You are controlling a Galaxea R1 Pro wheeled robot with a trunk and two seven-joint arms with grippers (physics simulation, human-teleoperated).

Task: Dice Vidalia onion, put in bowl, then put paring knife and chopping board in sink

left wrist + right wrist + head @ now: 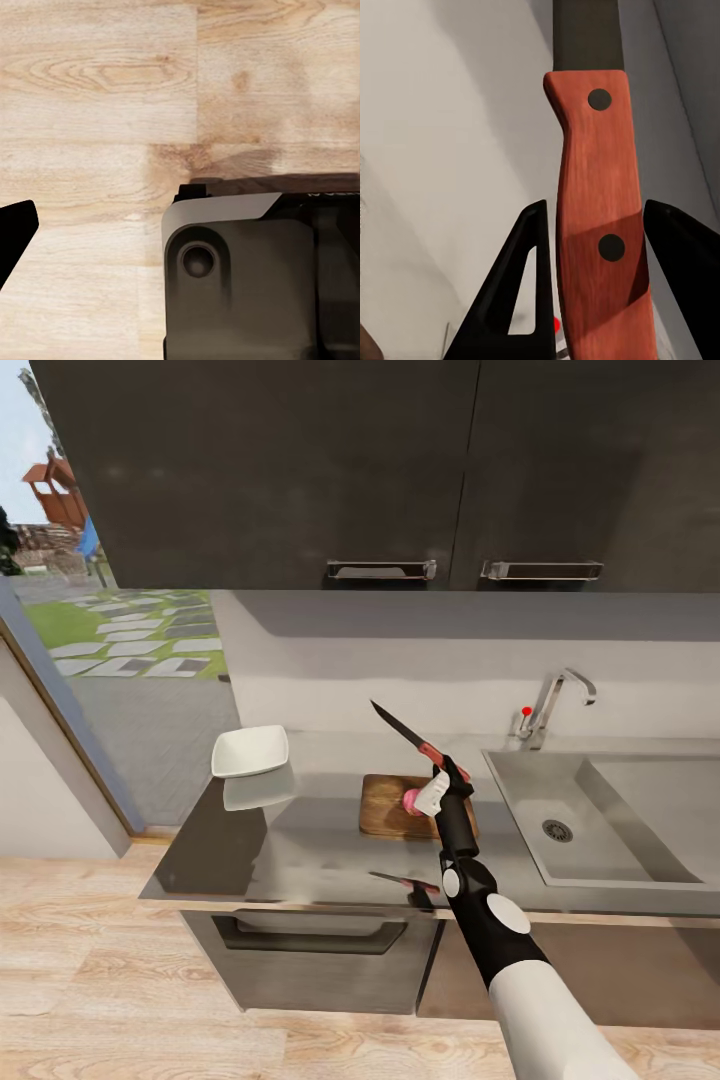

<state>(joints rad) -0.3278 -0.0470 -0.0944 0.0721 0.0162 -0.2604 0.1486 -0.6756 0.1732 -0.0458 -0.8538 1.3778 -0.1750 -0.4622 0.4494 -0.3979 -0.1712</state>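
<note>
The two black fingers (517,292) of the right gripper (447,768) were squeezed on the red handle of the paring knife (405,735), around the handle's middle. The dark blade pointed up and away toward the wall, high over the chopping board (388,810). A pinkish lump, most likely the Vidalia onion (410,798), sat on the board just under the gripper. The bowl (250,750) stood near the far left end of the countertop (300,850), apart from the board. The sink (600,820) was to the right.

The hold was around the middle of the handle, so I thought the knife could twist or slip when it pressed down. The round onion could also roll off the board if the blade hit it off-centre.

The left gripper hung over the wood floor (97,112); I could not tell if it was open or closed
</note>
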